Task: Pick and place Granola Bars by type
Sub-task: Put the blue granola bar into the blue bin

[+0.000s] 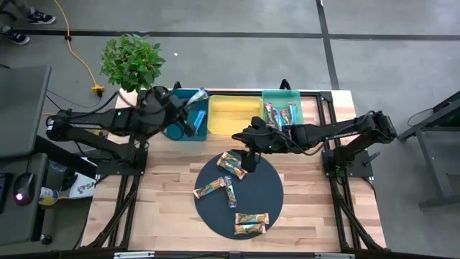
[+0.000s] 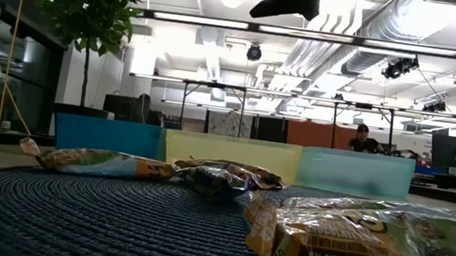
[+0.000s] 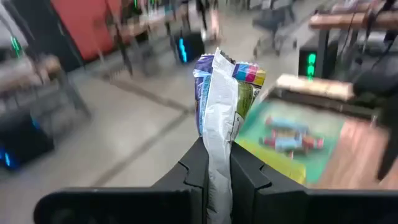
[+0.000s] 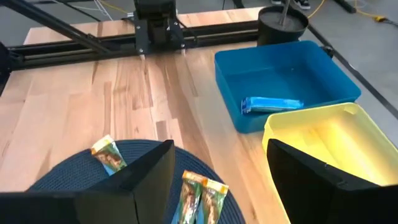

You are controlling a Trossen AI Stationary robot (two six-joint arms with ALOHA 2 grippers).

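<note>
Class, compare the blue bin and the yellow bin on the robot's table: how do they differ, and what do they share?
Colour: the blue bin is deep blue, while the yellow bin is pale yellow.
Contents: the blue bin holds one blue-wrapped bar; no bar shows in the yellow bin.
Place: in the high view, the blue bin sits at the left end of the row, the yellow bin in the middle.
Shared: both are open rectangular bins standing side by side.

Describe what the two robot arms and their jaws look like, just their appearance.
Both arms are dark, nearly black, built of slim jointed segments with bulkier housings at the joints. The left arm and right arm each stand on a black metal frame at the table's side. The left gripper has flat, angular black jaws; the right gripper has broad, wedge-shaped black jaws. No markings show.
</note>
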